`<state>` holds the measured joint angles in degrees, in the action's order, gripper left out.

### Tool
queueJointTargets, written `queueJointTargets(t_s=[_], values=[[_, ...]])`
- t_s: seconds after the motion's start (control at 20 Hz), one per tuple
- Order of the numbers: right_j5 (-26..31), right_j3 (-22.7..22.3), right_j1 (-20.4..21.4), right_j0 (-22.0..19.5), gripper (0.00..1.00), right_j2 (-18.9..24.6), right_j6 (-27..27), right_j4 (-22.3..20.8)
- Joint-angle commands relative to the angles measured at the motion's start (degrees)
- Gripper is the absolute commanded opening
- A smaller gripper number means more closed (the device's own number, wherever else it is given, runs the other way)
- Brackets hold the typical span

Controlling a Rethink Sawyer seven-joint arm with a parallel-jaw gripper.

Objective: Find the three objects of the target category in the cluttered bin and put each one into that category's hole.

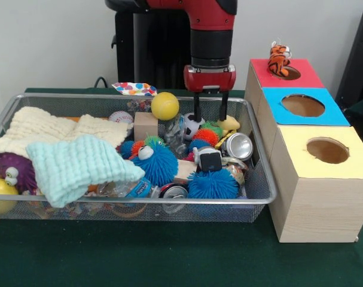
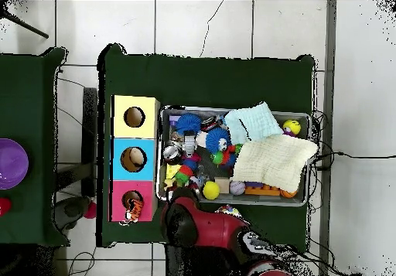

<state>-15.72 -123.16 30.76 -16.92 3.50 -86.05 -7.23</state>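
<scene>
While spread empty, end effector [image 1: 209, 113] over bin [image 1: 260, 179]

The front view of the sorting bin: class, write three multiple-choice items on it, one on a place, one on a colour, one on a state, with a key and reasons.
1. Where is the tiger toy?
A. in the bin
B. at the red box's hole
C. on the yellow box

2. What colour is the top of the middle box?
A. blue
B. green
C. white

3. How do the fingers of the gripper stand?
A. shut on the yellow ball
B. open, holding nothing
C. shut on a cloth

Key: 1 B, the tiger sits on the rim of the red box's hole. 2 A, blue lies between the red and yellow tops. 3 B, the fingers hang apart above the toys, the yellow ball lying free beside them.
</scene>
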Motion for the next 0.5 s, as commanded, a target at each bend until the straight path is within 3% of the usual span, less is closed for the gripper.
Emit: queueJointTargets(t_s=[0.05,0.25,0.5], values=[[1.7,0.9,-4.8,-4.9,1.00,7.1,-14.9,1.4],[5.0,-1.0,-4.2,-6.6,1.00,9.2,-15.3,2.9],[2.5,-3.3,-4.6,-11.4,1.00,15.5,-19.6,3.9]])
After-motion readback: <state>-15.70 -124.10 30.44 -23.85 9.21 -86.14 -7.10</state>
